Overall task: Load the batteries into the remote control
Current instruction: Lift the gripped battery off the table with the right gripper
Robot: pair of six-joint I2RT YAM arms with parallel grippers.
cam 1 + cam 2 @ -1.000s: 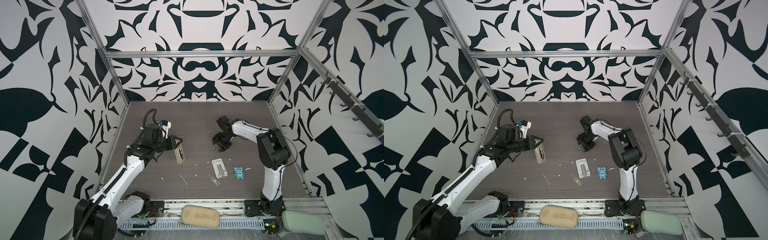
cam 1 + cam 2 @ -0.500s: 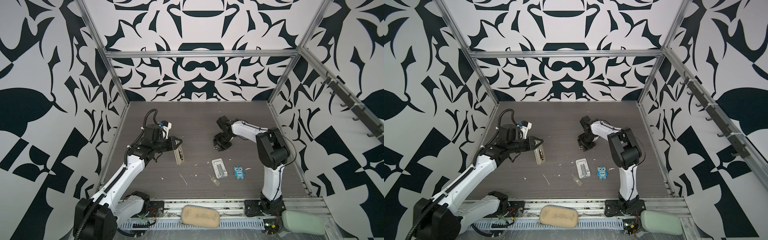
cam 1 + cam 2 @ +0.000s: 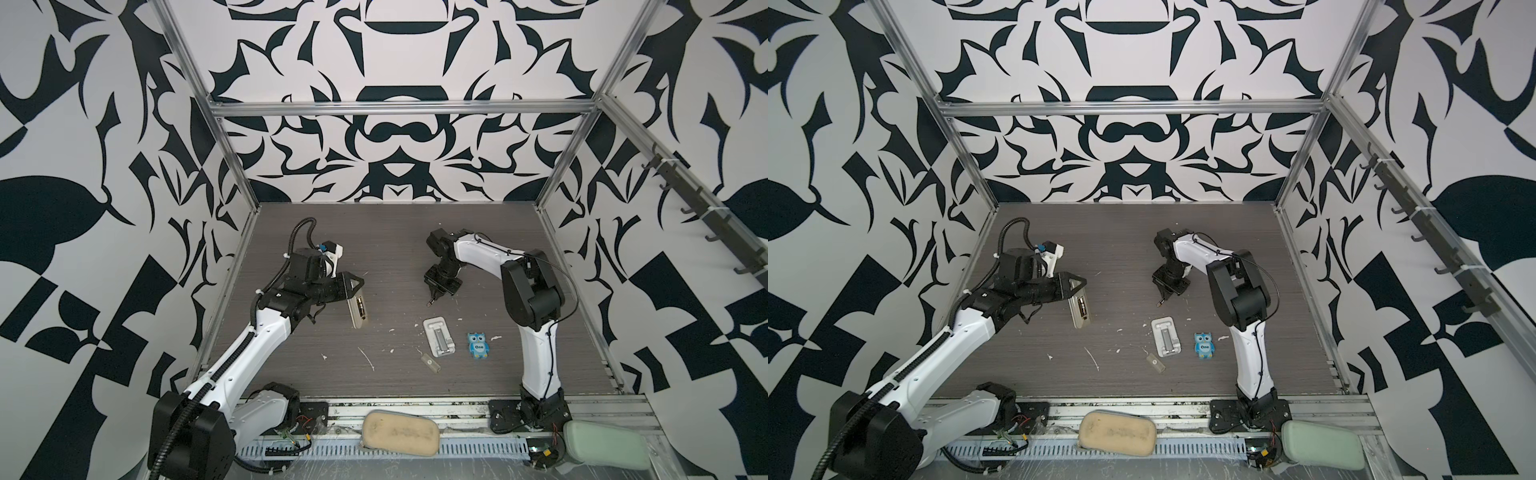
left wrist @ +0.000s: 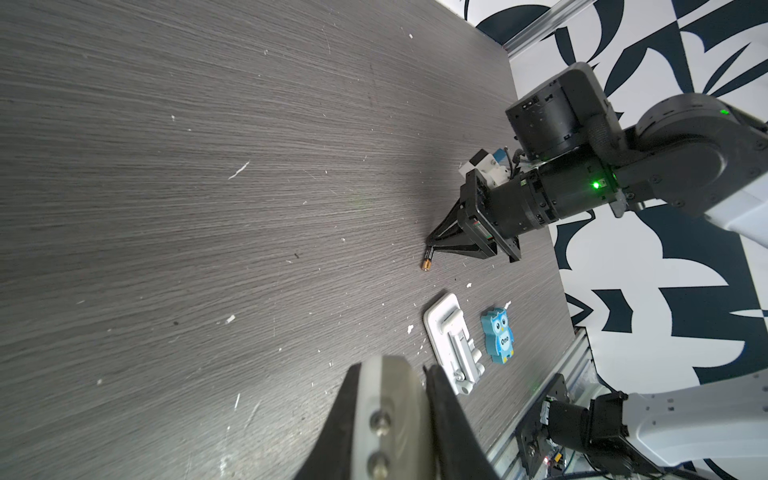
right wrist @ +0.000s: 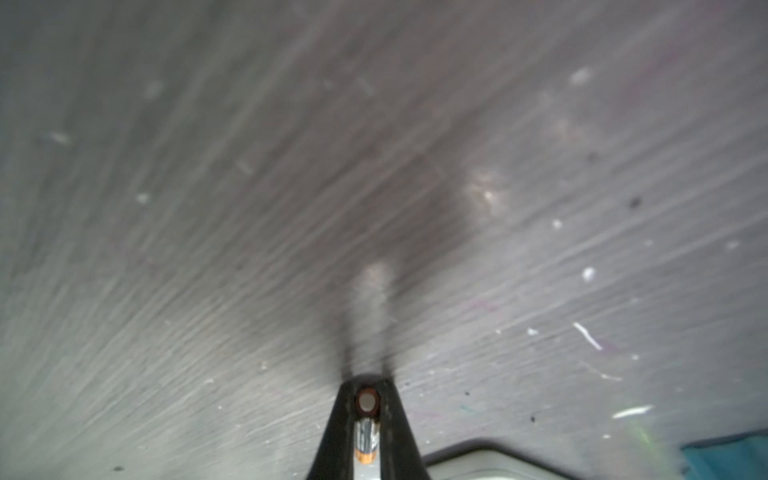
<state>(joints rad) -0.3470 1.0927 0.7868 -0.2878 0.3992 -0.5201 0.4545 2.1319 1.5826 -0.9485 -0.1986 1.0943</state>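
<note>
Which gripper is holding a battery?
The right gripper: it's shut on a battery, brass end sticking out. The left gripper grips the remote control.

Remote left, battery right of centre, stand and owl nearer the front.
Well above the tabletop [image 3: 395, 232] the left fingers [image 3: 352, 283] pinch the top end of the remote control [image 3: 358, 312], which hangs tilted left of centre. Well apart to its right, a battery [image 3: 430, 302] is clamped between the right fingers [image 3: 435, 291], its free end pointing down at the tabletop. In front of the battery lies the stand [image 3: 432, 323], the owl figure [image 3: 478, 345] near its right side, not touching. A small flat piece [image 3: 431, 365] lies just off the stand's front left corner. On the front rail sit a pad [image 3: 401, 432] at the middle and another pad [image 3: 604, 444] at the right end.
</note>
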